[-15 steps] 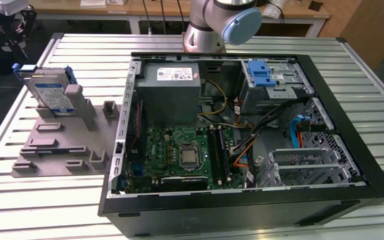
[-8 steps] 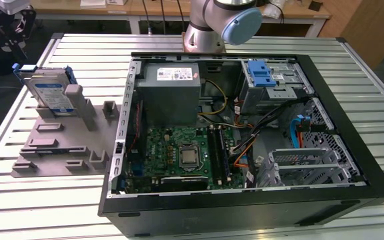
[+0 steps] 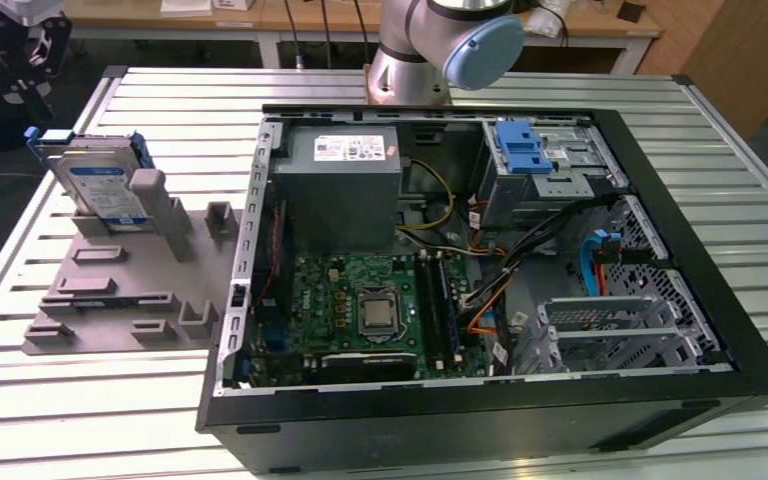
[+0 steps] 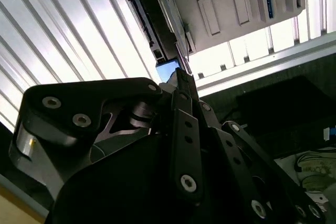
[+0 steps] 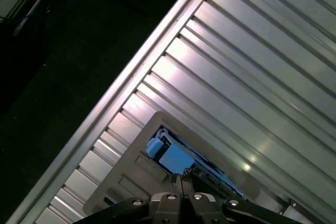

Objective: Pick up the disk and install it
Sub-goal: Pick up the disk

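The disk, silver-grey with a white-and-blue label and a blue carrier frame, stands on edge in a slot of the grey fixture plate at the exterior view's left. My gripper hangs high beyond the table's far-left corner, apart from the disk. In the first wrist view the black fingertips meet with nothing between them, and the disk's blue edge lies just past them in the fixture. The second wrist view shows my gripper shut, pointing toward the fixture.
An open black computer case fills the middle and right of the slatted metal table. Inside are a motherboard, a power supply, cables, and a metal drive cage with a blue bracket. The arm's base stands behind the case.
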Robot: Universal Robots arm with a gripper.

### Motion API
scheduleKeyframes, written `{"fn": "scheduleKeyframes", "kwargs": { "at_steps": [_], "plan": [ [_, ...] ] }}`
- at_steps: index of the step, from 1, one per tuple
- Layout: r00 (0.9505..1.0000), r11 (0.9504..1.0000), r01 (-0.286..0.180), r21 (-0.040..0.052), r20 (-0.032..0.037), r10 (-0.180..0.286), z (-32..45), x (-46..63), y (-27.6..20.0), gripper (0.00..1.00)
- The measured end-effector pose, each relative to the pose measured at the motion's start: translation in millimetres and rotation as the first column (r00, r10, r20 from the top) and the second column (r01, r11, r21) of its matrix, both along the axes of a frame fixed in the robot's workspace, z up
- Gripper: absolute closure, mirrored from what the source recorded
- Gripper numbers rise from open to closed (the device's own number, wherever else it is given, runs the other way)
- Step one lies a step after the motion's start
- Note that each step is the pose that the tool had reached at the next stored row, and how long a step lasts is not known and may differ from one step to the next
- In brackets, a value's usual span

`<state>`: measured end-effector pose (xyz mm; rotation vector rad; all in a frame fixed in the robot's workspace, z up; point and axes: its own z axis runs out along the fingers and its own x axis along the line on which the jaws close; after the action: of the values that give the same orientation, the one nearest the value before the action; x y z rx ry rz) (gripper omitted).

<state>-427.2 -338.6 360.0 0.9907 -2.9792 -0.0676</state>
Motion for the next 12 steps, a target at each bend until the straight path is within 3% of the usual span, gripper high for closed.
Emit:
{"fn": "scheduleKeyframes", "kwargs": {
  "at_steps": [4, 12],
  "plan": [
    [0.9996, 0.9996, -0.03, 0.0, 0.0, 0.03, 0.0, 0.0, 0.0, 0.89],
    [0.9995, 0.9995, -0.031, 0.0, -0.0001, 0.031, 0.0, 0.0, 0.0, 0.89]
  ]
}}
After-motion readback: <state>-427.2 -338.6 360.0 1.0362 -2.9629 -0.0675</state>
